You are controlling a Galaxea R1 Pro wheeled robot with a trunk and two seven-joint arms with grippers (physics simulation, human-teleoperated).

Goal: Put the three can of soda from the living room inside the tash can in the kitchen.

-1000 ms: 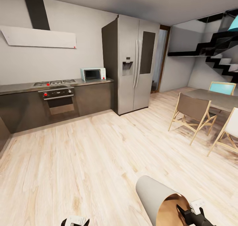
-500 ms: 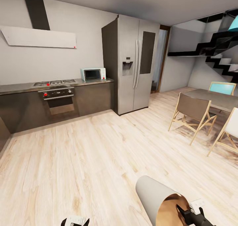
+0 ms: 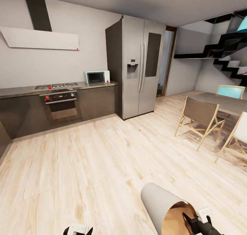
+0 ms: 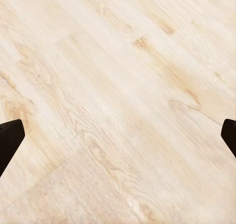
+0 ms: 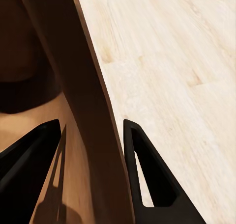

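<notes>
With the right fingers (image 5: 91, 150) clamped on the bin's (image 3: 156, 200) rim and the left fingers (image 4: 118, 140) spread empty, the tilted bin could slip to the floor (image 3: 96, 159).

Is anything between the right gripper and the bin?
Nothing visible. The right gripper straddles the rim of the bin: one finger inside against the orange-brown inner wall, the other outside over the wood floor. No cans show.

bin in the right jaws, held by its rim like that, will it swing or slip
The bin looks stiff: its thin wall keeps shape between the jaws. Held at one rim edge and tilted, it may pivot. Smooth walls could slip. A round body would probably roll if dropped on the floor.
</notes>
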